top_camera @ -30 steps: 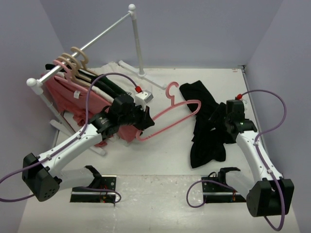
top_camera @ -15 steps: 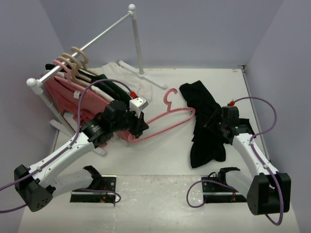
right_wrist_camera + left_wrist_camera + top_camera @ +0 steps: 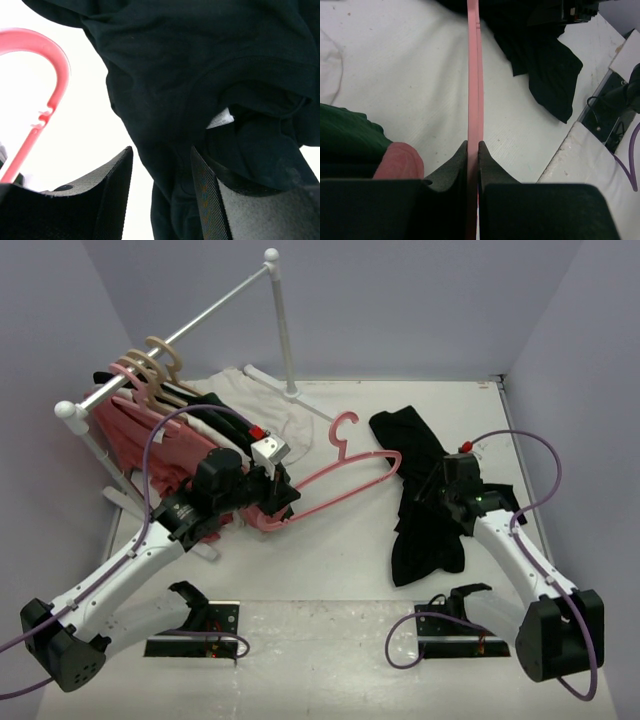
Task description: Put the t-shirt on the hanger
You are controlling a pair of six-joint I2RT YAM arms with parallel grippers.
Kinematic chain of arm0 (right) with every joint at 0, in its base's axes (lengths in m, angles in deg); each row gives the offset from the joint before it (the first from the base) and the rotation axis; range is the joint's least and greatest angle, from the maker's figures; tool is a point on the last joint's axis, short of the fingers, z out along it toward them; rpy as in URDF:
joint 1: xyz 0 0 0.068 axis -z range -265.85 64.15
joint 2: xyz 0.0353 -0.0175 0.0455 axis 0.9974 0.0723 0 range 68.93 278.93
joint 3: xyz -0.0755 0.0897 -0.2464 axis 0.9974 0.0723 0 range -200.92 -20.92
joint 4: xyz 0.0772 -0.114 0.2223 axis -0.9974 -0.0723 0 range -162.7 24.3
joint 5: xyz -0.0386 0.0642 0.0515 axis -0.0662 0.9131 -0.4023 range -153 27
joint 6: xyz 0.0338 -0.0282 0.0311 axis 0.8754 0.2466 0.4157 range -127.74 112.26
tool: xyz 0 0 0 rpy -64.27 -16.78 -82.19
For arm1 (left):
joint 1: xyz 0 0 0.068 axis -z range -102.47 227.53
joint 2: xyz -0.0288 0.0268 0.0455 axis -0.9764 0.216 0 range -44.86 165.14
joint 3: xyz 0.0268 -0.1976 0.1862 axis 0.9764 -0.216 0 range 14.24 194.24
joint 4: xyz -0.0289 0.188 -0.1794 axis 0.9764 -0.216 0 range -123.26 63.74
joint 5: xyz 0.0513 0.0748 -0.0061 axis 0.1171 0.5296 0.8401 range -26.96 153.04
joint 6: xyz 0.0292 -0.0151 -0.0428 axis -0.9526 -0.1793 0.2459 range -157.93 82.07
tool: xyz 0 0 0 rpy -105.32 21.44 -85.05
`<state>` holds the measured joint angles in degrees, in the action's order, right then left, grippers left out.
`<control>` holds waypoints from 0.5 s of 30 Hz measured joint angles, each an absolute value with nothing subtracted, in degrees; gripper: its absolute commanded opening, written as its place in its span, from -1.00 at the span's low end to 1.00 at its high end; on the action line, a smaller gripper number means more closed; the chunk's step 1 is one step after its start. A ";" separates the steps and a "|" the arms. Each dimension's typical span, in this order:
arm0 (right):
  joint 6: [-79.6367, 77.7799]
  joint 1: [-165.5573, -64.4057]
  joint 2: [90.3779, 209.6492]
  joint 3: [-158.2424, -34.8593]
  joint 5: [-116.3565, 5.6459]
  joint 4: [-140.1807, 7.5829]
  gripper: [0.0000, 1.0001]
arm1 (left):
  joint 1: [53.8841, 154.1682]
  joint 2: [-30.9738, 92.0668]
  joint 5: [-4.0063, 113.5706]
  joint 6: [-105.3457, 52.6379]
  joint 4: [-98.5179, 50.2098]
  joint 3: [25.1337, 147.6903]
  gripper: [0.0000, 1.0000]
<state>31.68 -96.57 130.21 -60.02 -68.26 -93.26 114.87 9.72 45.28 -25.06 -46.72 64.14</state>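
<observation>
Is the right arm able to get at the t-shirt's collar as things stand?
Likely yes: the right gripper hovers above the t-shirt, jaws apart near the collar; the hanger lies off to one side.

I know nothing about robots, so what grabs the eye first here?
The bright pink hanger, clamped by the left gripper and stretched across mid-table. To its right lies a crumpled black t-shirt, the right gripper held above it with jaws apart. A rail of hung clothes stands back left.
</observation>
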 measured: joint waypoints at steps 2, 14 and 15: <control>31.69 -96.72 131.59 -60.55 -68.94 -93.16 0.14 | 114.68 9.43 44.91 -25.05 -46.46 64.04 -1.00; 31.77 -97.47 134.40 -61.03 -73.32 -93.28 0.40 | 114.67 8.81 44.76 -25.07 -46.51 63.06 -1.00; 31.42 -97.47 134.84 -61.14 -73.29 -92.93 0.41 | 114.67 8.81 44.74 -25.07 -46.51 63.06 -1.00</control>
<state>31.42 -97.47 134.84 -61.14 -73.29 -92.93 114.67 8.81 44.74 -25.07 -46.51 63.06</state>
